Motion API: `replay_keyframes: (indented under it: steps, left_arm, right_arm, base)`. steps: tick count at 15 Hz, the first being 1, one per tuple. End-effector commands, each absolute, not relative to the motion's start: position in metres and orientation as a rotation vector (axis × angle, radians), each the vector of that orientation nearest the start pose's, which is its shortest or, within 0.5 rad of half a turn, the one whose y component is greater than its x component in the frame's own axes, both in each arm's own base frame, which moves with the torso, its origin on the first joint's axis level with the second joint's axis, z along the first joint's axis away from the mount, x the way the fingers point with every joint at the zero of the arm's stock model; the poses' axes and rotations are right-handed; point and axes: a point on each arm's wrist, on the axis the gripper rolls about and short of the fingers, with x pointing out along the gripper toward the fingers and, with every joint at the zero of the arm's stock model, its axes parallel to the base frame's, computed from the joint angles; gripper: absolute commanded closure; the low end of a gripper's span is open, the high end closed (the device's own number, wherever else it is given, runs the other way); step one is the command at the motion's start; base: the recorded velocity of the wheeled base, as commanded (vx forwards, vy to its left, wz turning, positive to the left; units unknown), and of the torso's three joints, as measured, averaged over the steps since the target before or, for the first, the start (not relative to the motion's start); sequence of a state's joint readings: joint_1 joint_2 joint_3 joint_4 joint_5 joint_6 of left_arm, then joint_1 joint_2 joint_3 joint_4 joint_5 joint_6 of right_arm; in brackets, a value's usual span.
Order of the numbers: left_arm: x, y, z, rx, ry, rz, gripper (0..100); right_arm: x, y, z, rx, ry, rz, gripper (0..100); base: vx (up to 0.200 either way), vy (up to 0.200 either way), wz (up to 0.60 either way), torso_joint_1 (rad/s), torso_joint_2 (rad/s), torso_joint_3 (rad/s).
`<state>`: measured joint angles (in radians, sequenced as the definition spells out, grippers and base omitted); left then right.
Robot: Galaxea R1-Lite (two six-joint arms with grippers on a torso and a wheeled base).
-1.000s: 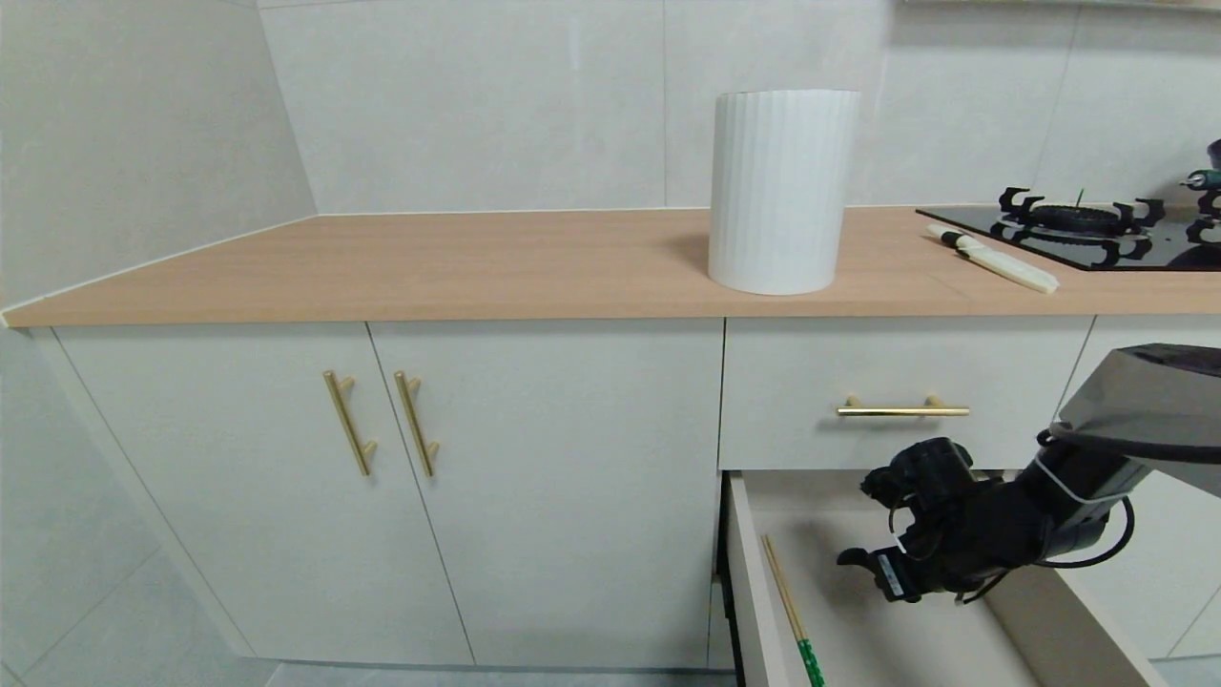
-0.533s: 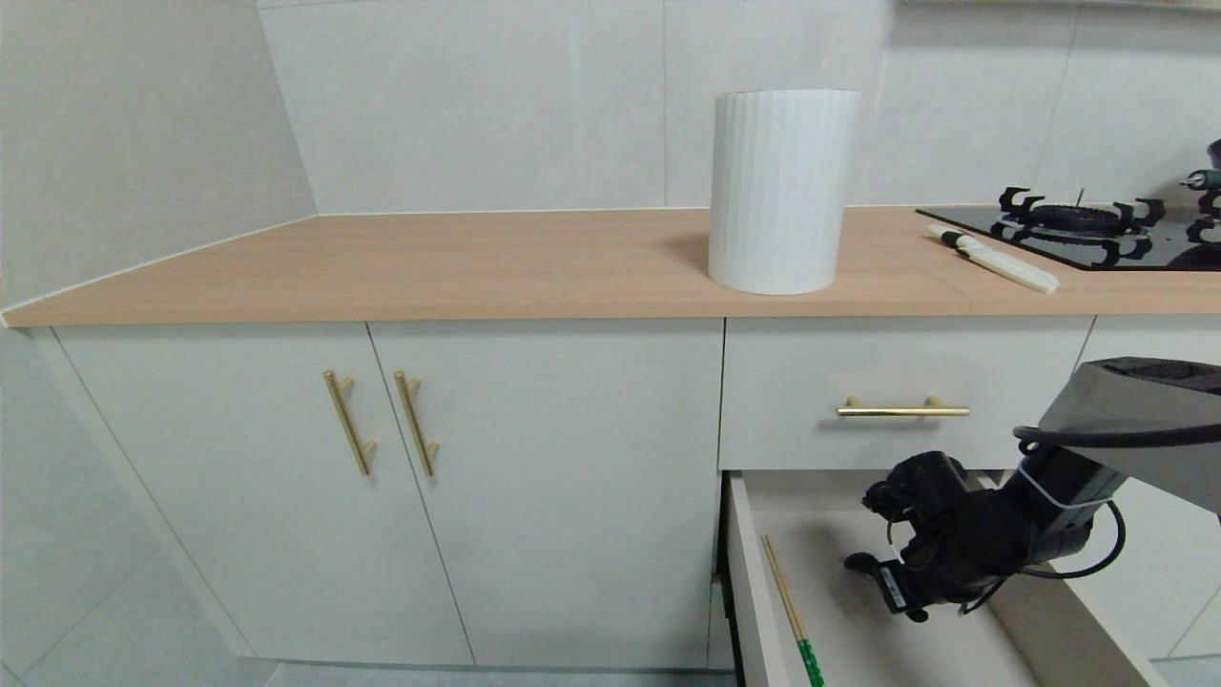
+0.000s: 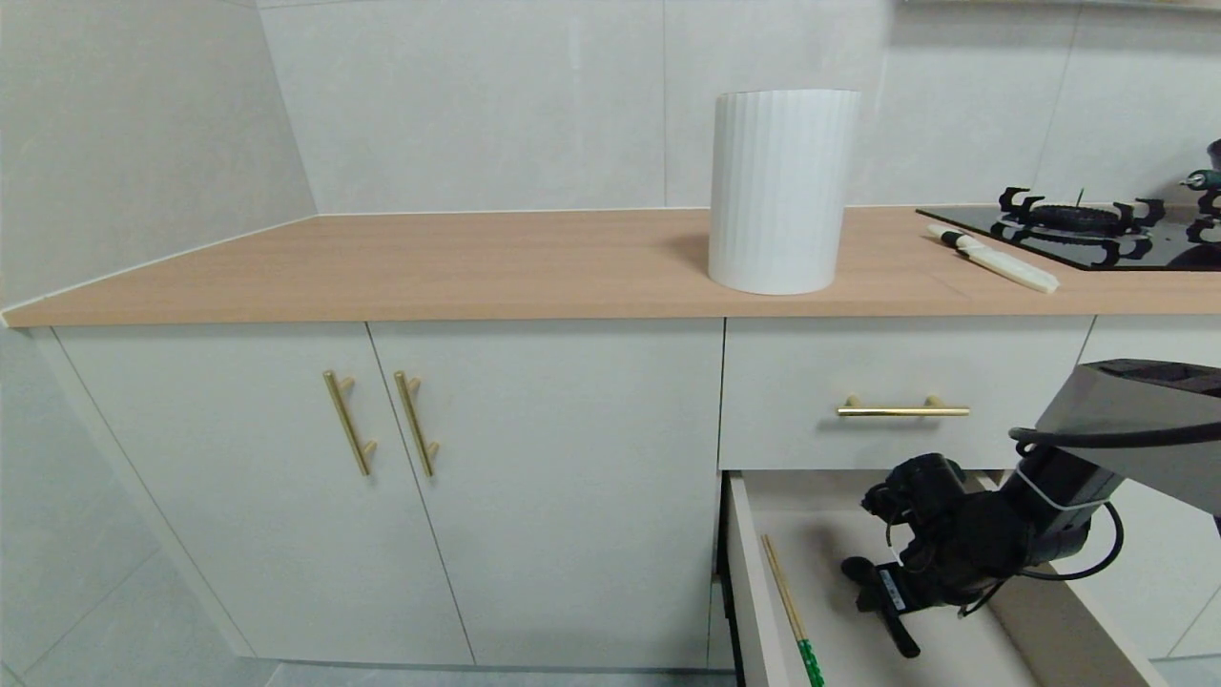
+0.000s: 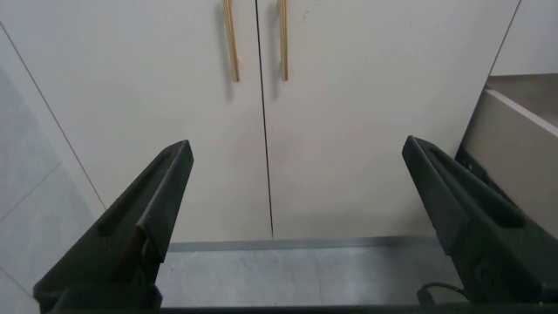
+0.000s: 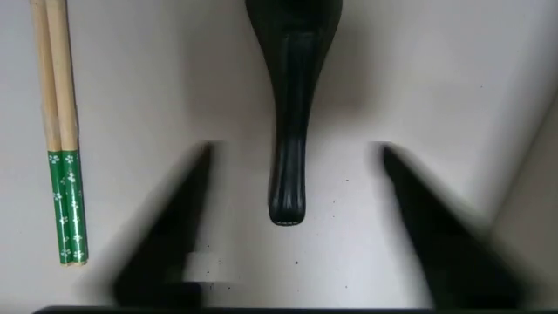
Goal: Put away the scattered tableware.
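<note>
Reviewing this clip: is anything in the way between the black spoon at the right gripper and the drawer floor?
Nothing visible is. The black spoon is in line with the gap of the open right gripper, over bare floor of the drawer. The chopsticks lie apart from it, along the drawer's left wall.

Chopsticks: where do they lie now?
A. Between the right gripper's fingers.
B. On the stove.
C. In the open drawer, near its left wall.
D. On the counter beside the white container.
C: the chopsticks lie inside the drawer near its left wall, apart from the black spoon.
</note>
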<state>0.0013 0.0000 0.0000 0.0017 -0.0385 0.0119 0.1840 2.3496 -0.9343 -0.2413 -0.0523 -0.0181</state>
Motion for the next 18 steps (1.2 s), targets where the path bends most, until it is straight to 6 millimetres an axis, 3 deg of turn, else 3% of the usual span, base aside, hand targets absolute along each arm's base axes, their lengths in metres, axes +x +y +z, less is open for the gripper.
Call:
replay_keyframes:
  steps: [1,8,12,14,18]
  left_arm:
    - [-0.023,-0.001,0.075,0.012,0.001,-0.037,0]
    - [-0.023,-0.001,0.075,0.012,0.001,-0.037,0]
    - [-0.023,-0.001,0.075,0.012,0.001,-0.037,0]
    - [-0.023,-0.001,0.075,0.012,0.001,-0.037,0]
    - [-0.023,-0.001,0.075,0.012,0.001,-0.037,0]
  right_arm:
    - [0.346,0.063,-0.041,-0.155,1.162,0.126,0]
    - [0.345,0.061,-0.033,-0.137,1.149,0.113,0]
    - [0.301,0.053,0.061,-0.061,1.000,0.092,0]
    - [0.282,0.050,0.094,-0.056,0.964,0.098,0]
    - [0.249,0.054,0.118,-0.072,0.938,0.134,0]
  base:
    - [0.000,0.000,0.00,0.000,0.00,0.000]
    - [0.000,0.000,0.00,0.000,0.00,0.000]
    - [0.000,0.000,0.00,0.000,0.00,0.000]
    - [0.000,0.000,0.00,0.000,0.00,0.000]
    - [0.000,0.000,0.00,0.000,0.00,0.000]
